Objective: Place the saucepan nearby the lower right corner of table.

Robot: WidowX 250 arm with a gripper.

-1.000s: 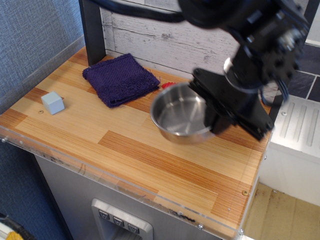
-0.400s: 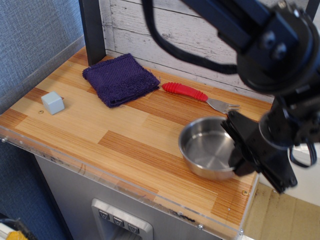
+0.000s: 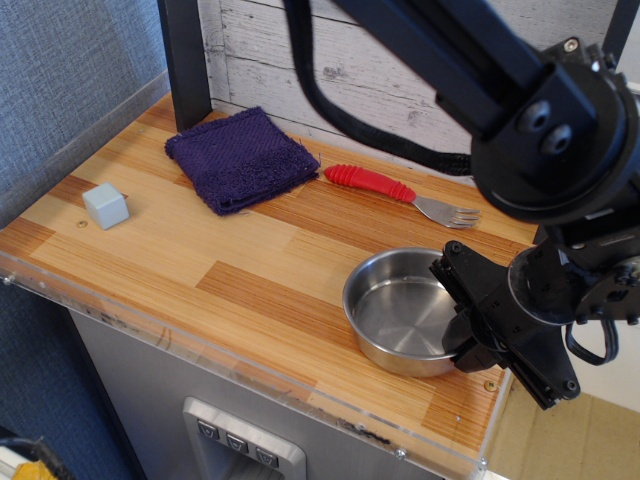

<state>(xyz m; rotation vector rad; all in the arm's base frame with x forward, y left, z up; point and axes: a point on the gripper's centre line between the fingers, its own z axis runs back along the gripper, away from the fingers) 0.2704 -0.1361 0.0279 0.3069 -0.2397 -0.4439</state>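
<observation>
End effector is clamped on the right rim of the saucepan | saucepan is seen at the near right corner of the surface, contact unclear | grey cube is set at left | red-handled fork and purple cloth are laid farther back.
</observation>
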